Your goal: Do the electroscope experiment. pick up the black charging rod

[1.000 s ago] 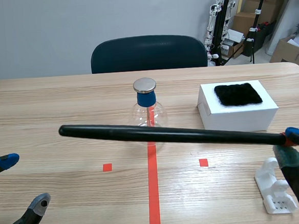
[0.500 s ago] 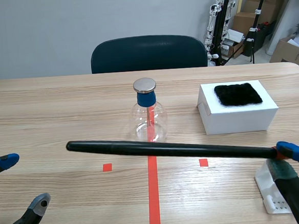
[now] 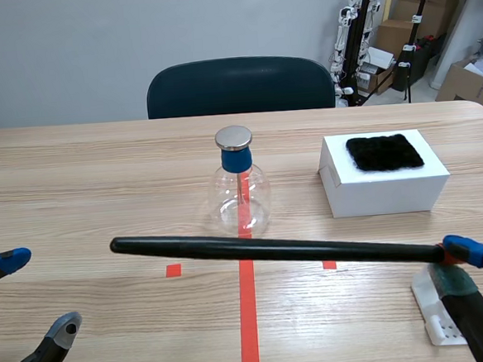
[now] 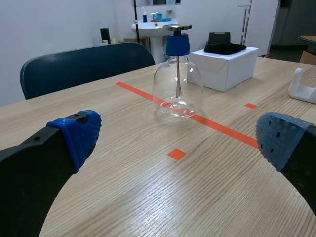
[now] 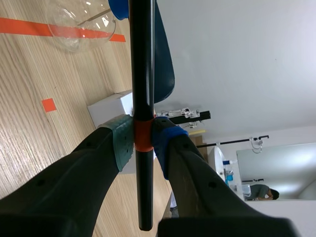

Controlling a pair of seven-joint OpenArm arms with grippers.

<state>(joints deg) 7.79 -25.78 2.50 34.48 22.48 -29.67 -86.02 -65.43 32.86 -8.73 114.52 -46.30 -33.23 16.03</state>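
A long black charging rod (image 3: 271,249) hangs level above the table, in front of the glass electroscope flask (image 3: 241,199) with its blue collar and metal cap. My right gripper (image 3: 461,262) is shut on the rod's right end at an orange band. In the right wrist view the rod (image 5: 141,74) runs straight ahead from between the fingers (image 5: 121,140) toward the flask (image 5: 79,29). My left gripper (image 3: 36,296) stays open low at the near left, with nothing between its fingers (image 4: 79,133); the flask (image 4: 177,81) stands ahead of it.
A white box (image 3: 382,181) with a black fur cloth (image 3: 383,152) on top sits right of the flask. A white plastic rod stand (image 3: 440,312) lies under my right gripper. A dark chair (image 3: 239,85) stands behind the table's far edge.
The rod has come straight down, its free end sinking left of the flask. The left arm has not moved.
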